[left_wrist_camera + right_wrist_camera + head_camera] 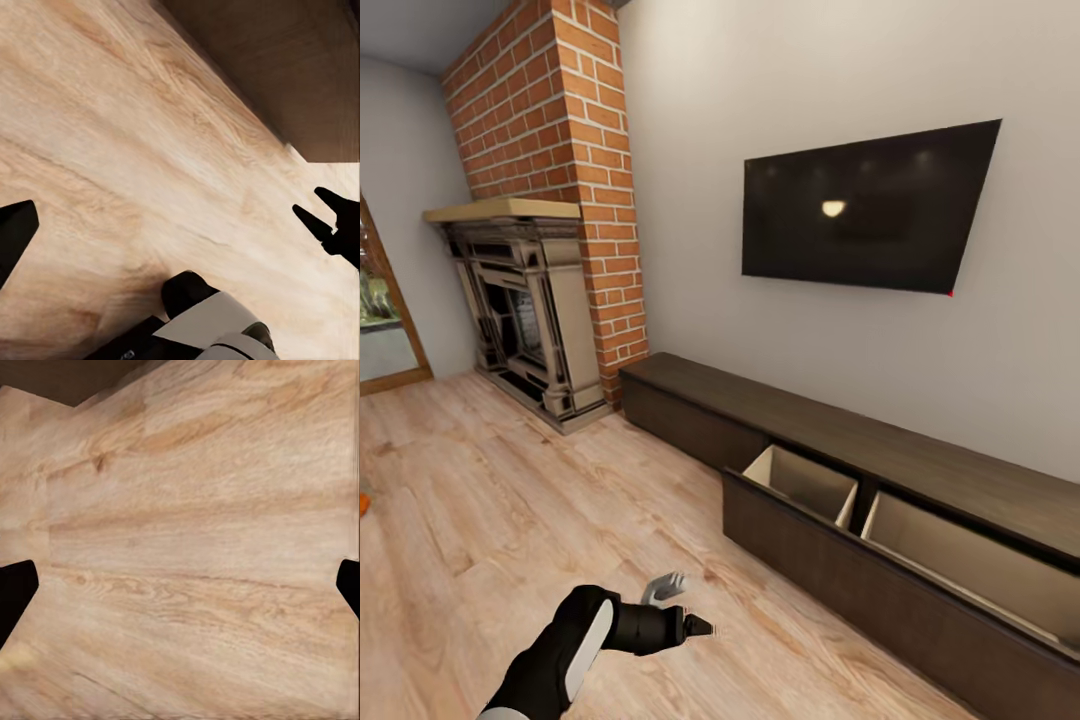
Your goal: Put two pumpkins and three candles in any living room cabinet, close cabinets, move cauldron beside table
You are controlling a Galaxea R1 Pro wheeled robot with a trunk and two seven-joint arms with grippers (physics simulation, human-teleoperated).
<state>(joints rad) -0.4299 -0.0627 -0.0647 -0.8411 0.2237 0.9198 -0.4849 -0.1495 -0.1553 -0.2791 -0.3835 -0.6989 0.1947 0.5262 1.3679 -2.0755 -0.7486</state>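
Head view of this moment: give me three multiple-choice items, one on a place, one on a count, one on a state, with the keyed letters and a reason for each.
1. Where does the fireplace stand relative to the cabinet?
A. To its left, against the brick chimney
B. On top of it
C. To its right, under the television

2. How many pale compartments show in the cabinet's pulled-out part?
A. One
B. Two
C. Four

3. What state is the cabinet in?
A. Fully closed
B. Partly open
C. Tipped over

Answers: 1 A, the fireplace sits left of the cabinet's end below the bricks. 2 B, a divider splits two beige bays. 3 B, the front stands out from the body, exposing the interior.
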